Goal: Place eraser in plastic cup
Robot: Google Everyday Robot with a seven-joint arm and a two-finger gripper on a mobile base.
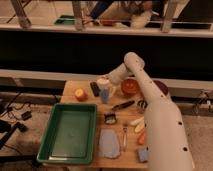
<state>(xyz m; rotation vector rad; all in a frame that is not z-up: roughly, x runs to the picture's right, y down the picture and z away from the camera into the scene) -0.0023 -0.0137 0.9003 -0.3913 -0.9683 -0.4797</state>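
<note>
The pale-blue plastic cup stands upright near the back of the wooden table. My gripper's black finger is in the air just left of it. My gripper hangs right over the cup's rim, at the end of the white arm that reaches in from the right. The gripper's own tip is merged with the cup's top in this view.
An orange fruit sits left of the cup. A red-orange bowl stands right of the cup. A long black-handled tool, a small bristly brush, a fork and a pale cloth lie in front. A green tray fills the left front.
</note>
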